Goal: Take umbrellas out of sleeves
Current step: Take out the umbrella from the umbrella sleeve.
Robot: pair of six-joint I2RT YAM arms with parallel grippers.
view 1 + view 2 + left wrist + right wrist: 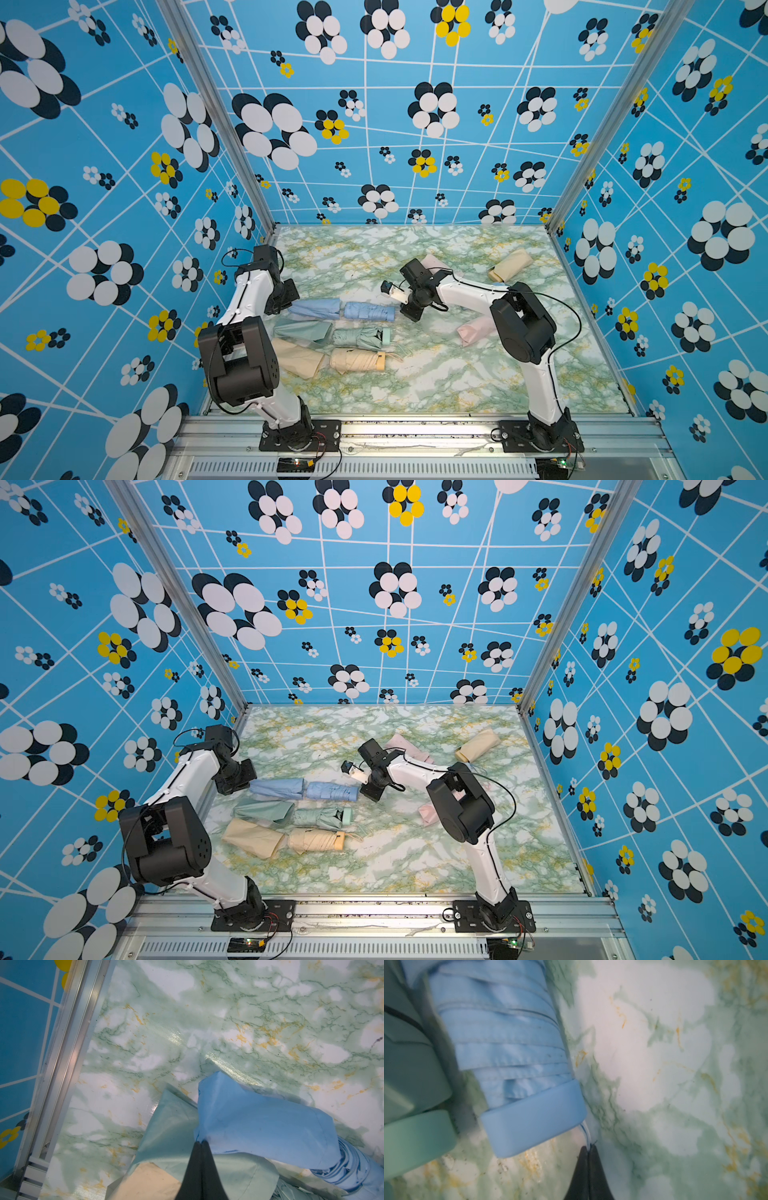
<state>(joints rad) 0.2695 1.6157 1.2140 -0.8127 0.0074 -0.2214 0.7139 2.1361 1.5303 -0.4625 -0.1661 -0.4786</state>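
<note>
our left gripper (200,1144) was shut on a small fold at the closed end of the blue sleeve (259,1126). our right gripper (588,1148) was shut on the thin wrist cord (585,1131) of the blue umbrella (500,1043). we judged the cord the weak point: so slim a loop could slide out of the pinch, or go taut and jerk the umbrella sideways. the left pinch held little of the smooth cloth, so it might slip and let the sleeve drag along. the umbrella's far end seemed to sit just outside the sleeve's mouth, both lying on the marble-print table (415,386). the sleeve was soft, limp and unribbed. the umbrella was pleated, with a blunt, rounded matte handle (533,1118). under the blue sleeve lay a mint sleeve (172,1126) and a beige sleeve (145,1182), both flat.
</note>
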